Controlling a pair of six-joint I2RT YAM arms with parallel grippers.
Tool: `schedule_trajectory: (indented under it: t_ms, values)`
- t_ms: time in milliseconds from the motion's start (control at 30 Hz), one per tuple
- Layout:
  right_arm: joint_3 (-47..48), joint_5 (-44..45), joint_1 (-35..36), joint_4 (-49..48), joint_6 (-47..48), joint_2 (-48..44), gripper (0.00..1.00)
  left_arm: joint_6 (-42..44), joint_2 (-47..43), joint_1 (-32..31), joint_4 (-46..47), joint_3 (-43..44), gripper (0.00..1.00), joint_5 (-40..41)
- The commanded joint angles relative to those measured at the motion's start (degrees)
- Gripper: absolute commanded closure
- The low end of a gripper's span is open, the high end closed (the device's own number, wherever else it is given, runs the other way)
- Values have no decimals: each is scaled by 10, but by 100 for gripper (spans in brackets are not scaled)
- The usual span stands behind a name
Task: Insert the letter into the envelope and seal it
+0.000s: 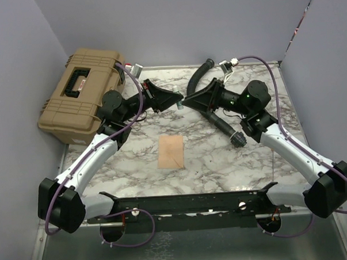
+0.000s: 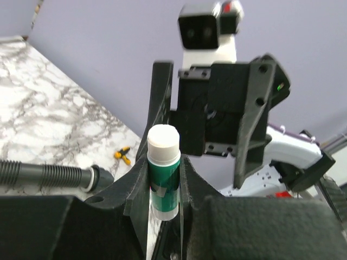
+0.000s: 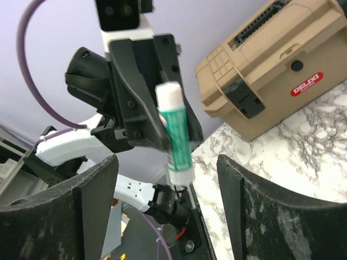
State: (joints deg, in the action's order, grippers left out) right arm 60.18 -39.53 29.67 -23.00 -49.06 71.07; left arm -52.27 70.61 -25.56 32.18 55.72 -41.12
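Sealing stage: glue stick up in the air, envelope waiting on the surface

Only one kraft-brown piece shows, the envelope (image 1: 170, 152). It lies flat on the marbled surface (image 1: 221, 157), to the right of the tan hard case (image 1: 80, 94) and nearer the arm bases. No separate letter is in sight, so it is probably tucked inside already. The envelope looks like a plain upright rectangle with a faint line across it, and whether its flap is folded down cannot be told from above. Right of the case and raised above the surface, the left pincer (image 2: 164, 162) is clenched around a green glue stick (image 3: 174, 130) with white ends. The right pincer (image 3: 167, 160) faces it, released and spread wide. Gluing and pressing the flap look to be what is left.
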Motion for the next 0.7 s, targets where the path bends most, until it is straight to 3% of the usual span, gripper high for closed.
schedule_trajectory:
  t_ms: [0,100,333,533,667]
  values:
    - [-33,13,1,-83,-72,7,25,-19,-21,2,50,4,100,70]
    - [-24,-2,1,-95,-94,29,30,-53,-20,2,63,3,100,89]
    - [-7,-46,2,-208,-173,88,59,-121,1,2,114,1,100,88]
    - [8,-56,3,-239,-194,108,65,-124,5,2,120,0,100,90]
    - [20,-70,4,-241,-189,119,85,-122,4,2,123,-1,100,100]
